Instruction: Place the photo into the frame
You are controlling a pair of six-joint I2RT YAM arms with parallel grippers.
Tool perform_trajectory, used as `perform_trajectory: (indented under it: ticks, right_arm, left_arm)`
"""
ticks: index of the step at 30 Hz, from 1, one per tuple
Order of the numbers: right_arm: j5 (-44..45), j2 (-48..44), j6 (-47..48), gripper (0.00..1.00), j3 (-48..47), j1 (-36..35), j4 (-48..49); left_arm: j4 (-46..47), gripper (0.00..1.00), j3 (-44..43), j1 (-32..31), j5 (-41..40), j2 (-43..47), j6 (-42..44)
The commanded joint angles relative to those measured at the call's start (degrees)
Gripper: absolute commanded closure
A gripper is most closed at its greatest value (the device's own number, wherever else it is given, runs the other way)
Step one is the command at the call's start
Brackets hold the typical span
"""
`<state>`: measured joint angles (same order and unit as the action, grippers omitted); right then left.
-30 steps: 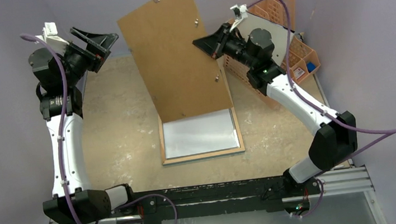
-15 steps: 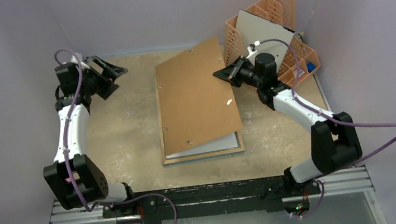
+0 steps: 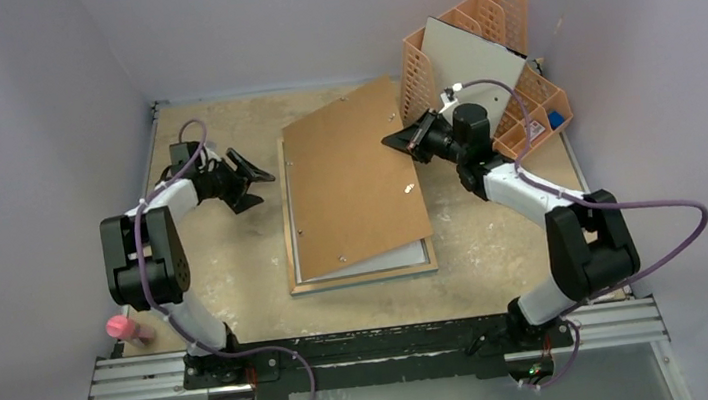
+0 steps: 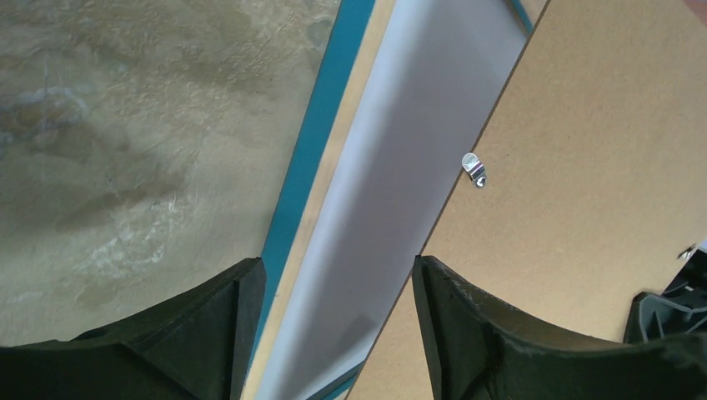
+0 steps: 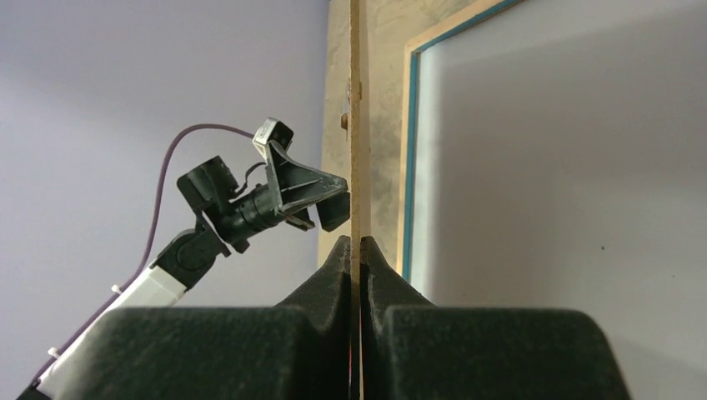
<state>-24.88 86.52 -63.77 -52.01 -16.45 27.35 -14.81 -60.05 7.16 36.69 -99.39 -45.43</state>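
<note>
Hardboard pinched at its right edge, skewed over the frame

Right end effector (image 3: 390, 143) has its fingers clamped on the right edge of the brown hardboard backing (image 3: 353, 185), which lies turned and tilted over the frame (image 3: 364, 277). Left end effector (image 3: 261, 190) hovers with fingers spread apart, just left of the frame's left rim. Flat on the tabletop (image 3: 225, 255), the frame shows its wood-coloured rim upward, long axis running near to far. A pale sheet (image 3: 377, 260) lies inside it; whether that is the photo's blank side cannot be told.

The backing board (image 3: 353, 185) covers most of the frame (image 3: 369, 278); only parts of its rim show. Of the pale sheet (image 3: 412, 255) beneath, parts show along the left and near sides; identity indeterminate.
</note>
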Motion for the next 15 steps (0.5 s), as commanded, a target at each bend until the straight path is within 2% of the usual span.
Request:
perform_trajectory:
  ticks: [1,5,8,12,15]
  right_arm:
    - [0.78,1.48,0.81,1.00,-1.55,0.11,4.27]
    - [0.42,4.09,1.39,1.00,-3.02,0.15,1.21]
    - [-0.22,5.76,1.88,1.00,-3.65,0.18,0.59]
    - [-0.69,7.79,1.83,1.00,-3.67,0.09,2.50]
    - [-0.75,9.42,1.47,1.00,-3.69,0.11,4.58]
  left_arm:
    - [1.91,0.36,-1.23,-1.99,0.50,-4.23,4.12]
    - [-3.96,0.48,-5.24,-4.01,-1.11,-9.66,7.75]
    - [-4.15,0.51,-5.13,-4.49,-4.12,-10.87,8.20]
    - [-4.27,0.54,-5.38,-4.55,-3.45,-13.03,8.91]
    - [-5.14,0.60,-5.60,-4.57,-3.56,-13.97,9.92]
